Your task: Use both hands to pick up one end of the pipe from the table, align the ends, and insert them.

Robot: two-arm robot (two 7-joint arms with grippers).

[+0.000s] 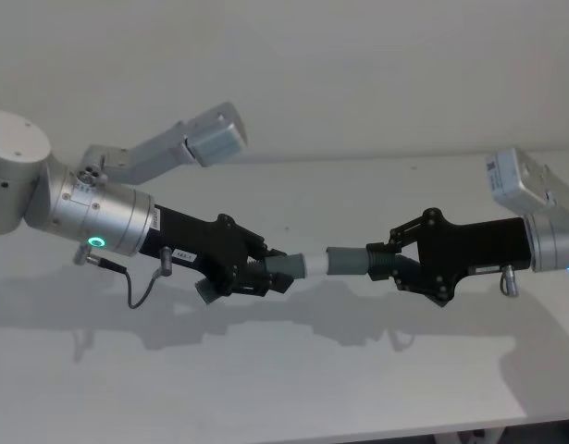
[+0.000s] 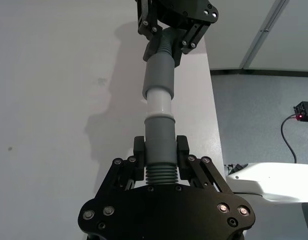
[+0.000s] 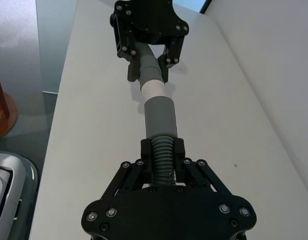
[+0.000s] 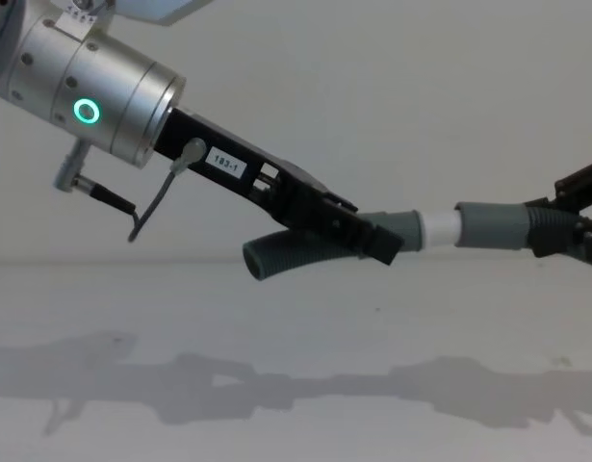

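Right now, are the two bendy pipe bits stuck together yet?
Nearly. Done: both pieces are lifted off the white table and lined up. In hand: the left claw grips the dark-grey ribbed tube with the white plug tip; the right claw grips the tube with the smooth grey collar. The tip meets the collar's mouth. Left: pushing it fully in.

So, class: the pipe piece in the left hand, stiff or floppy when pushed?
Probably bendy: the pipe piece is ribbed, its free tail curving down behind the left hand. Its smooth cuff and white tip look stiffer, likely holding straight.
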